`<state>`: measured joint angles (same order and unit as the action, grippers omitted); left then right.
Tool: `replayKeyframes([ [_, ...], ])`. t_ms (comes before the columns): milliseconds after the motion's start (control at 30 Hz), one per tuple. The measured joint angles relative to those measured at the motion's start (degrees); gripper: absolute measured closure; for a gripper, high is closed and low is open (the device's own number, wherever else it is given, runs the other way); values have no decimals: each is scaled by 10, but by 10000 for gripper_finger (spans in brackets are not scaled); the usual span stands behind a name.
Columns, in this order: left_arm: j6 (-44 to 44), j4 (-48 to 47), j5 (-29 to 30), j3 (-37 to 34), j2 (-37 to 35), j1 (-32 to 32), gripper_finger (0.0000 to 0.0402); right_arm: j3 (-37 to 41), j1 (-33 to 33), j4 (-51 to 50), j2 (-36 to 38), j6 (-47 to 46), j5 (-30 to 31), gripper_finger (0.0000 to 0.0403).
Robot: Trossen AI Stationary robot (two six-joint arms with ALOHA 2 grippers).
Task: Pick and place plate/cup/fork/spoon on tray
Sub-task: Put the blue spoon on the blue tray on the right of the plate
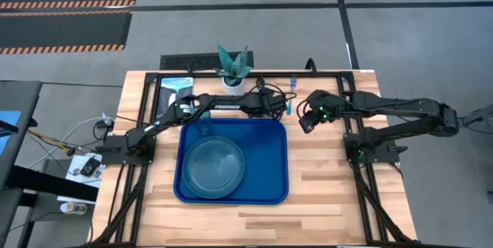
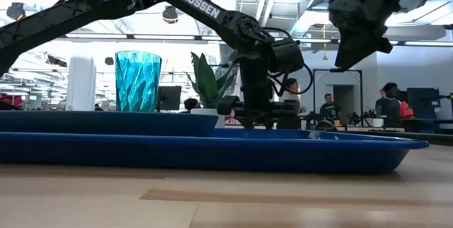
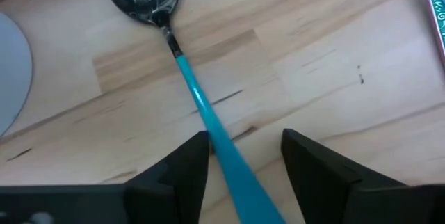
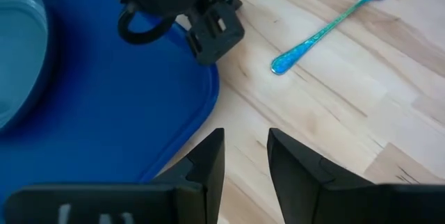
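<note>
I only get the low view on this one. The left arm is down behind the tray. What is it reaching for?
Observer: The spoon. It lies flat on the table, with its handle between the left gripper's open fingers.
Operator: Is the plate loaded? I only see blue edges.
Observer: Yes, the plate lies inside the tray, toward the left arm's side.
Operator: And the fork?
Observer: The fork lies on the bare wood, off the tray. The right gripper hangs partly closed near the tray's corner, holding nothing.
</note>
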<state>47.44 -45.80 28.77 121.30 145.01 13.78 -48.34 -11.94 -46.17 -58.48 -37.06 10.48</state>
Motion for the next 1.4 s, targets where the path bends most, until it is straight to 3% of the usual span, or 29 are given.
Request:
replayKeyframes([
  [400,-9,-21,1,-1,1,1,391,0,37,19,0,-1,1,270],
  [967,-80,11,-20,13,-13,-4,400,0,36,-4,3,-53,107,271],
  [1133,-97,10,-20,35,-14,-5,400,0,35,-61,39,-85,153,271],
  [1400,-121,-3,-35,49,-15,7,401,0,33,-94,104,-108,164,269],
])
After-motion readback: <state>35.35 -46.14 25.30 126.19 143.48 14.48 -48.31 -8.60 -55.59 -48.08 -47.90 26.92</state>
